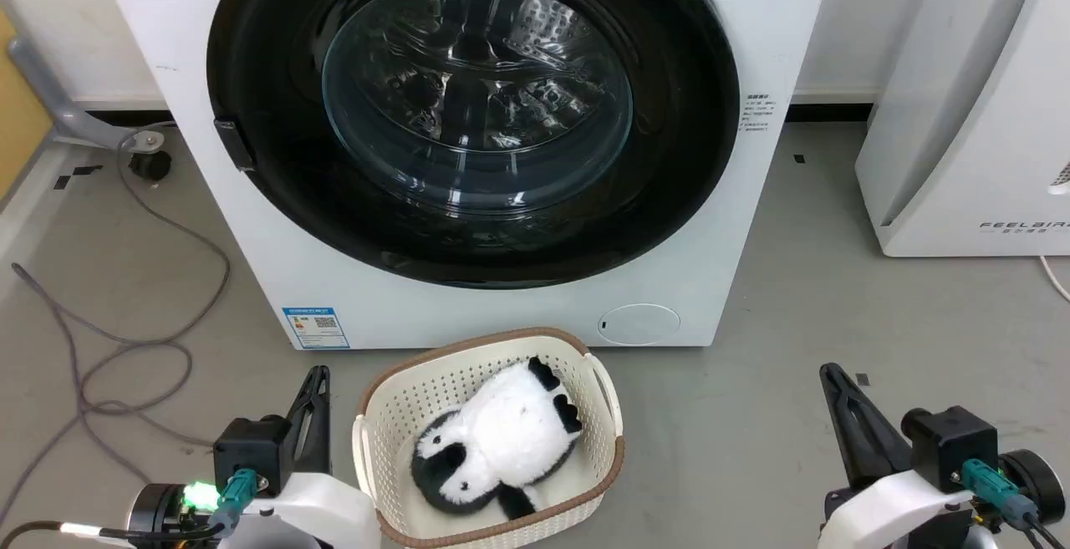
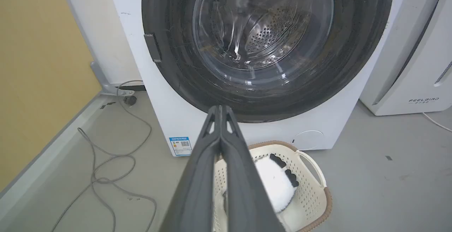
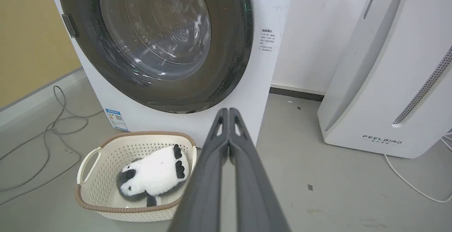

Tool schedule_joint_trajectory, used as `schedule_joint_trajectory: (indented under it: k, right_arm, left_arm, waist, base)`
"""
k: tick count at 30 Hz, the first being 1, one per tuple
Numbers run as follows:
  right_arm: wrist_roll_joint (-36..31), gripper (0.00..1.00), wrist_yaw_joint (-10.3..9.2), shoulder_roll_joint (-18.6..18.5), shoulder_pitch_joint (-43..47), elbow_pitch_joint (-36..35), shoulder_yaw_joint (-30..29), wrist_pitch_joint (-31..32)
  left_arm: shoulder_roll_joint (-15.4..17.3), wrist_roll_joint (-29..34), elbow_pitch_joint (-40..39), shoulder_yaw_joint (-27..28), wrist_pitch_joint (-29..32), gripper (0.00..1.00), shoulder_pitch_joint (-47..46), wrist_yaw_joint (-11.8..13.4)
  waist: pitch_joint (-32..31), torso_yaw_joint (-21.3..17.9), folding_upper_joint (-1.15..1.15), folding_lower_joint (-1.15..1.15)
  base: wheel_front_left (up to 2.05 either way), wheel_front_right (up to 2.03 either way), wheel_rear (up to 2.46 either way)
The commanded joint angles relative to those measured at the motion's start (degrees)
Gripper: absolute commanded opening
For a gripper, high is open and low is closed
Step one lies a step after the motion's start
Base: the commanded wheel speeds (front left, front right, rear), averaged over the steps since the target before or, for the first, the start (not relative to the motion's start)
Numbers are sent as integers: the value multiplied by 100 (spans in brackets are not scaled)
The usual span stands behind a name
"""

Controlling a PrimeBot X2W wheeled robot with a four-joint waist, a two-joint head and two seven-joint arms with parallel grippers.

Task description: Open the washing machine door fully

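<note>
Washing machine door (image 1: 472, 114) shut flush in front of white washer (image 1: 351, 282), far centre, small dark latch (image 1: 234, 144) on its left edge. Left gripper (image 1: 318, 375) low at near left, fingers pressed together, well apart from door. Right gripper (image 1: 827, 369) low at near right, fingers closed too. Cream basket (image 1: 468, 347) on floor just in front of washer, between grippers, panda plush (image 1: 501, 440) lying inside. Grey cable (image 1: 150, 340) looped on floor at left. White appliance (image 1: 961, 114) far right.

White unit (image 3: 388, 83) R of washer (image 3: 261, 90) reads "FEELBIRD"; washer's blue sticker (image 3: 113, 114) txt illegible.
</note>
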Motion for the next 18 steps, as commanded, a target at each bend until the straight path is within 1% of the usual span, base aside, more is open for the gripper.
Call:
schedule_joint_trajectory:
  k: [1, 18]
  right_arm:
    - [-44, 0, -4, 28, -84, -26, 2, 8]
    - [-44, 0, -4, 28, -84, -26, 2, 8]
  left_arm:
    - [7, 16, -21, 2, 1, 0, -89, 16]
    - [7, 16, -21, 2, 1, 0, -89, 16]
  waist:
    - [0, 0, 0, 0]
    - [0, 0, 0, 0]
  base:
    - [0, 0, 0]
    - [0, 0, 0]
